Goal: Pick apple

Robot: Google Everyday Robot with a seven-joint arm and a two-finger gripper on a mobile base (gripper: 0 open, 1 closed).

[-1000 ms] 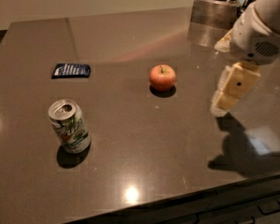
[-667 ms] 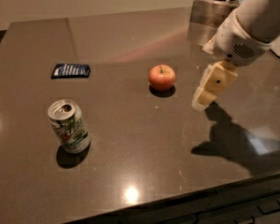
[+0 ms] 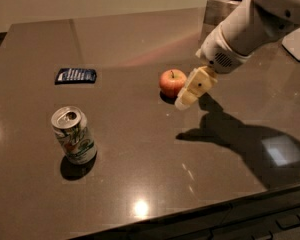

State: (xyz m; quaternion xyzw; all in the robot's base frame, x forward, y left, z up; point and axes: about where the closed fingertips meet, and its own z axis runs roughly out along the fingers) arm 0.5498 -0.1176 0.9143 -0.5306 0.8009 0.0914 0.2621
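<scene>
Matt plastic jaws hang beside smooth apple (image 3: 172, 82) above glossy table (image 3: 140, 154).

1. The bench (image 3: 140, 184) is a dark brown, glossy slab with bright glints of light on it.
2. An apple (image 3: 172, 82) sits near its middle, stem up.
3. A soda can (image 3: 74, 135) stands upright at the front left, well apart from the apple.
4. A dark blue packet (image 3: 76, 75) lies flat behind the can.
5. A metal canister (image 3: 221, 11) stands at the far edge.
6. The gripper (image 3: 186, 99) hangs just right of the apple, slanting down toward the bench.
</scene>
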